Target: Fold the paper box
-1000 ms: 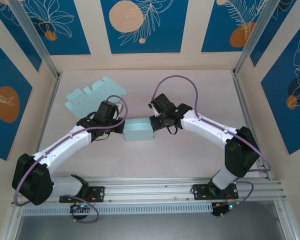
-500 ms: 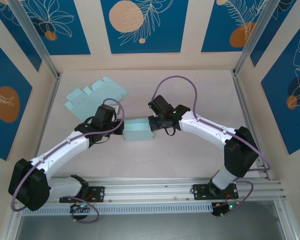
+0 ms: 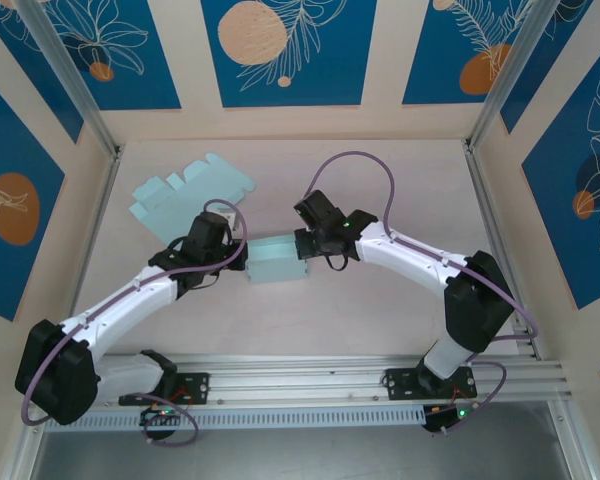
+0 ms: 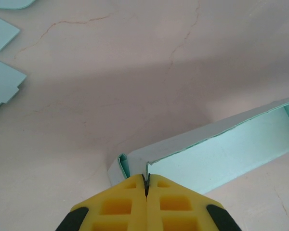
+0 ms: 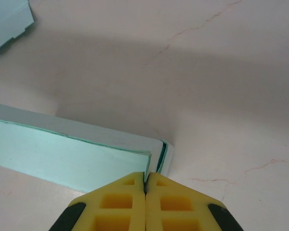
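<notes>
**Ana:** Box position, seen from above?

**Me:** From the top camera, the paper box [image 3: 277, 260] is held above the table [image 3: 380, 180], about mid-table, between my two wrists. My left gripper [image 3: 244, 255] meets its left end and my right gripper [image 3: 302, 247] meets its right end. A flat cut sheet [image 3: 190, 187] of the same pale green lies apart from it, toward the far left corner.

**Ana:** And your left wrist camera?

**Me:** My yellow fingers [image 4: 116, 207] are pressed together, with a thin edge of the box's wall pinched in the seam between them. The box runs off to the right, its lighter inner face in view. A narrow flap [image 4: 123, 168] stands just left of my fingertips. Corners of the flat cut sheet show along the left edge.

**Ana:** Right wrist?

**Me:** Much the same, mirrored. These fingers are closed tight on the wall's edge at the box's end, and the box stretches away to the left. A tucked flap sits just right of the pinch. One corner of the sheet shows at the top left.
</notes>
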`<act>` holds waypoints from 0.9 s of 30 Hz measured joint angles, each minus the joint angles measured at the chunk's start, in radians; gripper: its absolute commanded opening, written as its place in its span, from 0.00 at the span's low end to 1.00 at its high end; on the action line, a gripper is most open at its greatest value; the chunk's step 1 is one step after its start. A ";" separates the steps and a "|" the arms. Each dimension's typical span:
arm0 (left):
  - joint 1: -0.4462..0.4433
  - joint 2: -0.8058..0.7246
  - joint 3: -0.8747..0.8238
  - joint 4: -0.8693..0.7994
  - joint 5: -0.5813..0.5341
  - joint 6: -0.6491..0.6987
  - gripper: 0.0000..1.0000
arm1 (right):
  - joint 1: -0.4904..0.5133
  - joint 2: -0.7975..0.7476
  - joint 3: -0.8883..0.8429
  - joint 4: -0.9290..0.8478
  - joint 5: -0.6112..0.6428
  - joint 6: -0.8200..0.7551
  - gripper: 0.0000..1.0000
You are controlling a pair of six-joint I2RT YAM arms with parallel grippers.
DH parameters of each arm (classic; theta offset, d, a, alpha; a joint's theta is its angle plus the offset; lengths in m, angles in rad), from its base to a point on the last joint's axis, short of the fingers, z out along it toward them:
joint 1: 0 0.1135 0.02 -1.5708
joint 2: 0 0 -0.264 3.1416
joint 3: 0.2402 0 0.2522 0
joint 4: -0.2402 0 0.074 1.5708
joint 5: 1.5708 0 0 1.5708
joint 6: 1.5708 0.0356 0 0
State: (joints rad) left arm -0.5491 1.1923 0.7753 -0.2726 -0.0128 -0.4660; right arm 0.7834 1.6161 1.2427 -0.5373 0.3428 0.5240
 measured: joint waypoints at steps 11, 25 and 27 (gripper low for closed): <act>0.000 0.000 -0.014 0.026 -0.008 0.000 0.00 | 0.012 0.000 -0.016 0.027 0.039 0.000 0.04; 0.000 -0.022 -0.150 0.116 0.008 -0.035 0.00 | 0.088 -0.006 -0.140 0.124 0.117 0.000 0.00; -0.001 -0.040 -0.170 0.128 0.012 -0.043 0.00 | 0.095 -0.018 -0.165 0.153 0.126 0.000 0.00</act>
State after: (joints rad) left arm -0.5503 1.1519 0.6056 -0.1448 -0.0010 -0.5087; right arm 0.8780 1.5978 1.0775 -0.3840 0.4690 0.5236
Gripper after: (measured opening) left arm 0.059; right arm 0.053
